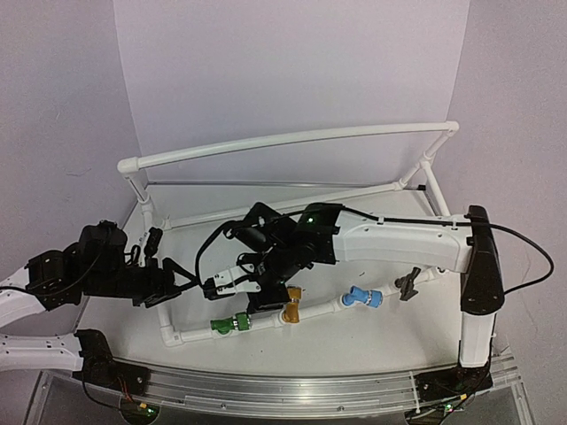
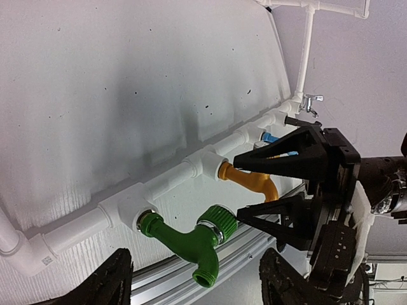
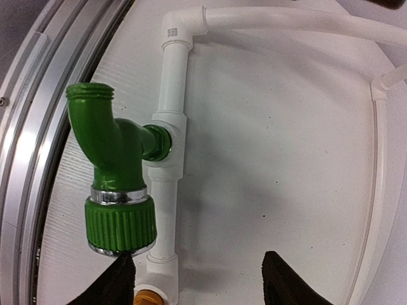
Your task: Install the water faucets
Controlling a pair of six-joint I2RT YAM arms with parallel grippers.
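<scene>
The green faucet sits in a tee of the white pipe frame's front rail, spout toward the table's near edge. It also shows in the left wrist view and the right wrist view. Along the same rail sit the golden-orange faucet, the blue one and the dark grey one. The silver faucet shows at the rail's far end. My right gripper is open and empty, one fingertip just under the green knob. My left gripper is open and empty, short of the green faucet.
The frame's tall back rail arches over the table. An aluminium rail runs along the near edge. In the top view my right gripper hangs over the front rail between the green and golden faucets, and my left gripper is close beside it.
</scene>
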